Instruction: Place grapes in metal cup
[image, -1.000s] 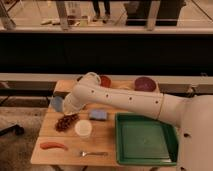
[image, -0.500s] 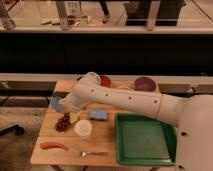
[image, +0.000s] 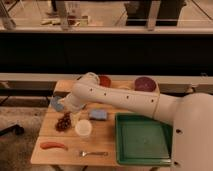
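The grapes (image: 63, 121), a dark red-purple bunch, lie on the left part of the wooden table (image: 107, 132). My gripper (image: 70, 114) hangs from the white arm and is over the bunch's upper right end, well clear of it. A pale grey rounded rim (image: 89, 76) at the table's back is part of the arm.
A white cup (image: 83, 128) stands right of the grapes. A blue sponge (image: 98, 115) and a blue dish (image: 56, 104) are nearby. A red bowl (image: 104, 80) and a purple bowl (image: 145, 83) are at the back. A green tray (image: 144, 139) is at right, with a sausage (image: 53, 145) and a fork (image: 94, 153) in front.
My wrist has hardly moved. The bunch has not moved.
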